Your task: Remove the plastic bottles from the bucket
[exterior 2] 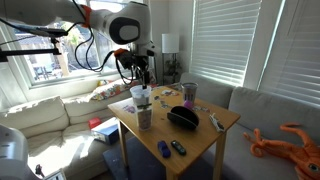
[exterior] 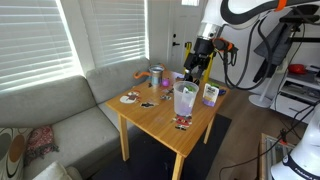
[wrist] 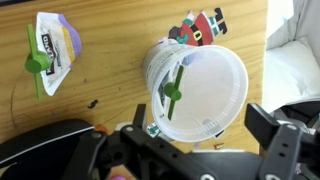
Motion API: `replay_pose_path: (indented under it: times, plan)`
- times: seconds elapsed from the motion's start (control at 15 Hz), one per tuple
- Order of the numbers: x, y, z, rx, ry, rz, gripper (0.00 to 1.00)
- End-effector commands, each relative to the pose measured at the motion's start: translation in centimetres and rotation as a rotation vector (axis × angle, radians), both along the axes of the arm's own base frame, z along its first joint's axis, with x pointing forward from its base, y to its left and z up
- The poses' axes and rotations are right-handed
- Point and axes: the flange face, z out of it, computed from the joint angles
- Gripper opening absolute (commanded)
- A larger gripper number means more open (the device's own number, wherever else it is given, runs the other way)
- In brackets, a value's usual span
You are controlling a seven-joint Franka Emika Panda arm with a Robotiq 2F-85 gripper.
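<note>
Wrist view: gripper (wrist: 205, 135), jaws spread and empty, hung above the bucket (wrist: 232, 72) at centre frame containing the green-capped bottle (wrist: 172, 92); the purple bottle (wrist: 55, 45) lay on the table (wrist: 110, 60), upper left.

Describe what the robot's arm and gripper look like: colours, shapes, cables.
The arm is white, built of rounded segments with dark joints, and has an orange ring near one joint. Black cables hang in loops beside it. The gripper is black, and in the wrist view its fingers look dark and blocky.
</note>
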Motion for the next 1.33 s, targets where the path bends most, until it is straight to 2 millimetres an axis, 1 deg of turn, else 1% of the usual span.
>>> replay_pose_path:
  times: [0.0,0.73,0.87,1.0,1.07,1.13,1.2,1.27]
  plan:
    - [1.3,1.0,-0.3,0.035,0.003,-0.007,1.00]
    - [2.0,2.2,-1.8,0.040,0.025,0.016,1.00]
    - [2.0,2.4,-2.0,0.039,0.027,0.022,0.95]
    - [2.1,2.5,-2.2,0.036,0.034,0.025,0.86]
    - [2.1,2.5,-2.4,0.032,0.040,0.025,0.90]
    - [2.1,2.5,-2.5,0.029,0.045,0.024,0.88]
    - [2.1,2.5,-2.6,0.029,0.048,0.025,0.92]
    - [2.1,2.5,-2.7,0.027,0.050,0.025,0.91]
